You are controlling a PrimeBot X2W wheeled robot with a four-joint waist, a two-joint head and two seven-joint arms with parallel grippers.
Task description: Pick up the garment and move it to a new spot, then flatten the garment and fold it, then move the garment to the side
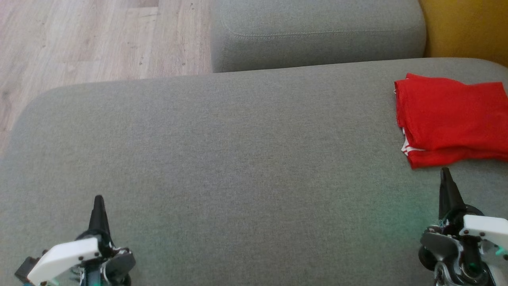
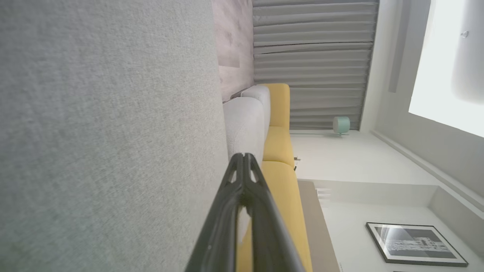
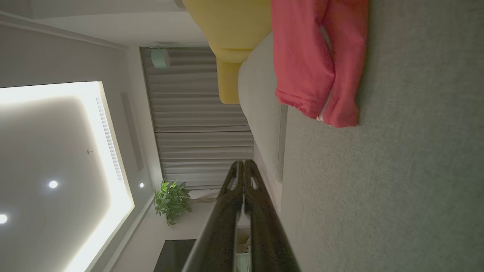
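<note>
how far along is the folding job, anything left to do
Looks near finished. Done: the red garment lies folded at the right side of the grey seat cushion. In hand: nothing; the left gripper and right gripper are shut, apart from the cloth. Left: probably nothing, though its lower layers sit slightly uneven.

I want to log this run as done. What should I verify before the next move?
1. The garment is folded: ok.
2. Fold edges aligned: not ok, the bottom layer sticks out.
3. The garment lies wholly on the cushion: cannot tell, the head view cuts it off.
4. The left gripper has jaws shut and empty: ok.
5. The right gripper has jaws shut, empty, apart from the garment: ok.
</note>
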